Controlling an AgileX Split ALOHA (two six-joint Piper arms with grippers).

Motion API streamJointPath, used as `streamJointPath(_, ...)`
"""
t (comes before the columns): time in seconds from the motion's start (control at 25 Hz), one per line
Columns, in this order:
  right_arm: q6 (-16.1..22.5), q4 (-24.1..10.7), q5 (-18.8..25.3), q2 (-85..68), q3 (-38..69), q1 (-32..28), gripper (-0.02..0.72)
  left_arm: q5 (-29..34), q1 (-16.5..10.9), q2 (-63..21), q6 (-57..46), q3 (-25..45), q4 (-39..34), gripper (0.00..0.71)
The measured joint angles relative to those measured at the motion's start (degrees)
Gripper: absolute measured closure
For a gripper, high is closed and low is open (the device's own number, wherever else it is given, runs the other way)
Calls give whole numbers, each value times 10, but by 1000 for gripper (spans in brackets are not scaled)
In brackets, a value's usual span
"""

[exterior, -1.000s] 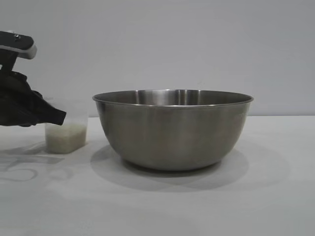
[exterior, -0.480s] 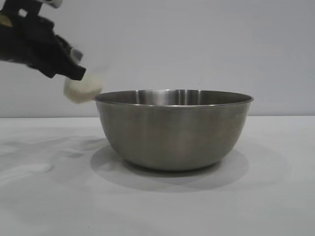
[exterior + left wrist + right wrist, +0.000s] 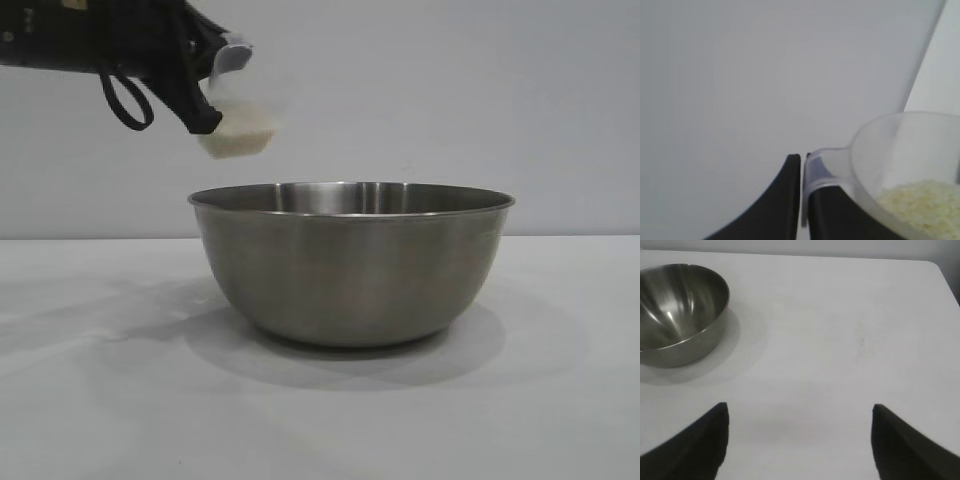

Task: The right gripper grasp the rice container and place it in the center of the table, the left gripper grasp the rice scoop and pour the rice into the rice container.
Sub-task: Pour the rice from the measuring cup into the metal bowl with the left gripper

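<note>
The steel rice container (image 3: 350, 262) stands on the white table (image 3: 560, 400); it also shows in the right wrist view (image 3: 677, 310). My left gripper (image 3: 205, 110) is shut on the handle of the clear rice scoop (image 3: 240, 125), held tilted in the air above the container's left rim. White rice (image 3: 238, 145) lies in the scoop. In the left wrist view my left gripper (image 3: 804, 162) pinches the scoop's handle (image 3: 822, 167), with the rice (image 3: 922, 202) in the cup. My right gripper (image 3: 800, 412) is open and empty over bare table, away from the container.
A plain grey wall stands behind the table. The table's far corner (image 3: 935, 267) shows in the right wrist view.
My left gripper lifted the rice scoop from the table at the left, carried it up and to the right, and now holds it above the container's left rim.
</note>
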State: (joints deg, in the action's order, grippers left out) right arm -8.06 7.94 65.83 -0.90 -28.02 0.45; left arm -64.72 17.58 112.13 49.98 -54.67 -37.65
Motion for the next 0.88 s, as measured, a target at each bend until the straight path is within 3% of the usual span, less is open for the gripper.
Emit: streamJointPath(0.88, 0, 0, 0, 0, 0, 0, 178, -2, 0, 0, 319, -24, -177, 710)
